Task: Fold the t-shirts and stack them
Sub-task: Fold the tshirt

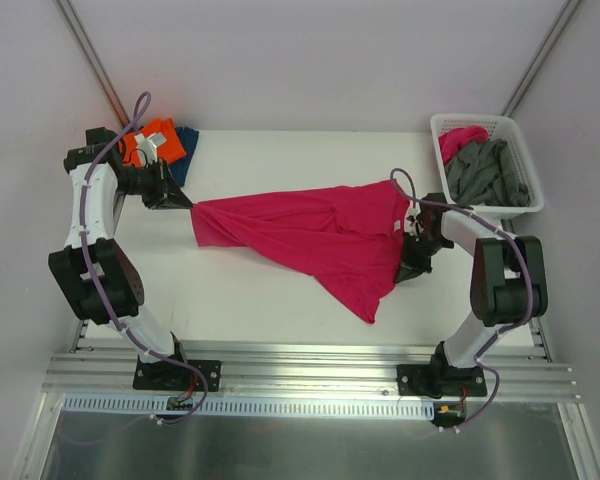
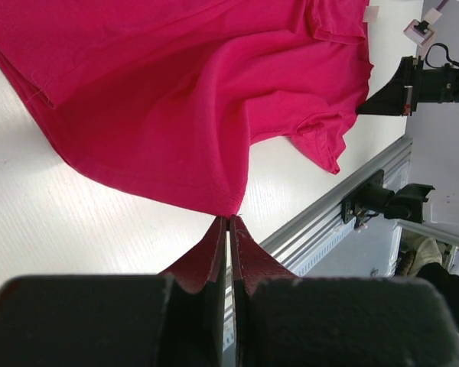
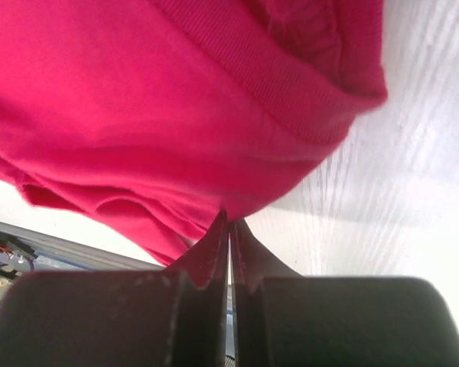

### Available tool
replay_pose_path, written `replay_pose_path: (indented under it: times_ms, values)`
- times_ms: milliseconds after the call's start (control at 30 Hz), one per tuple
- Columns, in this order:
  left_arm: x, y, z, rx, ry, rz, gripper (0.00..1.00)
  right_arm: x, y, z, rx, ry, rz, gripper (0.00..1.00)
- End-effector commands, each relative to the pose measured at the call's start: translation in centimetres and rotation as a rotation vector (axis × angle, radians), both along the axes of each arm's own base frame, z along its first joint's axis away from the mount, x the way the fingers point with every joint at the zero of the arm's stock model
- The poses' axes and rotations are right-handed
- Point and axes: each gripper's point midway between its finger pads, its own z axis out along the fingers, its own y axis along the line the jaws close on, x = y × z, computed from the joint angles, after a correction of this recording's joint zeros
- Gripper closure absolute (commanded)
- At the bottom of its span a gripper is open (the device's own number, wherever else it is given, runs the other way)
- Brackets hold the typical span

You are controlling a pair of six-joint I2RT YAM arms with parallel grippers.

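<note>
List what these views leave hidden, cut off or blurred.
Top view: left arm covers part of the orange t-shirt and dark blue t-shirt; folds unclear.
Top view: grey t-shirts heaped in the basket; number unclear.
Right wrist view: magenta t-shirt fills upper left of frame, blurred.

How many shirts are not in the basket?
3: pink shirt spread mid-table, orange shirt and blue shirt piled at the far left corner. More may hide beneath.

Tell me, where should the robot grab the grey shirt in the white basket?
Pinch a raised fold at the top of the grey shirt, coming straight down from above. It lies crumpled inside the basket, whose walls block sideways approach, and its bunched ridges stick up for a pincer to close on. The right pincer is nearest, though it is shut on the big pink shirt.
</note>
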Motion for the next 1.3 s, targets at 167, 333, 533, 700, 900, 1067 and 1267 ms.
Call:
replay_pose_path:
  times_ms: [167,333,533,700,900,1067,1267]
  values:
    - [-0.1,-0.1,1.3,-0.036,-0.034,-0.028,1.00,-0.1,-1.7,4.5,0.020,-0.132,-0.069,0.99]
    - [0.1,-0.2,1.4,-0.044,-0.037,-0.040,1.00,-0.9,-2.4,5.8,0.038,-0.170,-0.114,0.99]
    - [-1.2,-0.6,2.1,-0.051,-0.035,-0.080,1.00,-2.1,-2.9,6.8,0.054,-0.228,-0.154,0.99]
    - [-3.6,-1.3,3.3,-0.050,-0.030,-0.144,1.00,-3.1,-2.9,7.3,0.065,-0.242,-0.190,0.99]
    - [-6.7,-2.2,4.8,-0.048,-0.034,-0.179,1.00,-3.2,-2.9,7.6,0.070,-0.263,-0.203,0.99]
    - [-7.7,-2.0,3.5,-0.034,0.018,-0.209,1.00,-1.5,-2.5,9.2,0.104,-0.314,-0.206,0.99]
    - [-7.4,-1.6,2.1,-0.033,0.073,-0.212,1.00,2.4,-2.5,12.5,0.133,-0.409,-0.203,0.99]
